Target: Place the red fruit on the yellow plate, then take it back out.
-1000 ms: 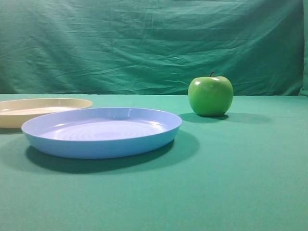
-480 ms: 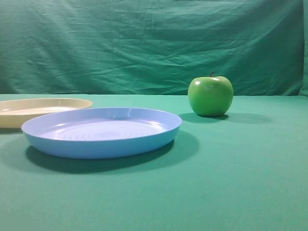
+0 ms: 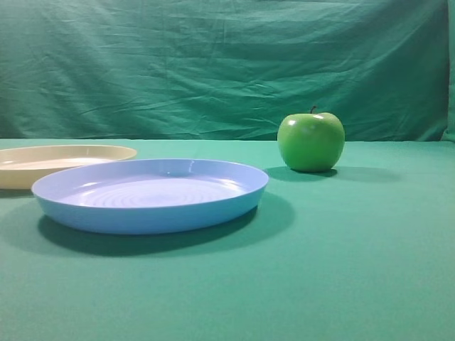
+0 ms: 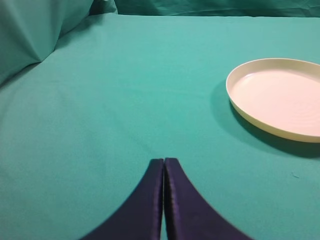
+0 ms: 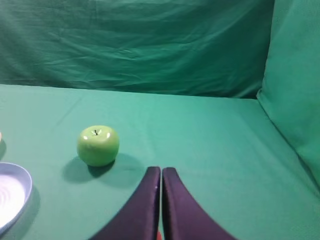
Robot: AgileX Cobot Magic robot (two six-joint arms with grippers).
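The yellow plate (image 3: 43, 165) lies with nothing on it at the far left of the table, and in the left wrist view the yellow plate (image 4: 280, 97) is ahead and to the right. My left gripper (image 4: 163, 161) is shut on nothing, well short of the plate. My right gripper (image 5: 161, 170) is shut too, its fingers pressed together above the cloth. The red fruit is out of view; only a tiny red sliver (image 5: 159, 235) shows low between the right fingers, and I cannot tell what it is. Neither gripper appears in the exterior view.
A light blue plate (image 3: 149, 193) sits in front of the yellow one, and its rim (image 5: 10, 190) shows at the right wrist view's left edge. A shiny green apple (image 3: 311, 141) stands at the back right, left of and ahead of the right gripper (image 5: 98, 145). Green cloth covers table and backdrop.
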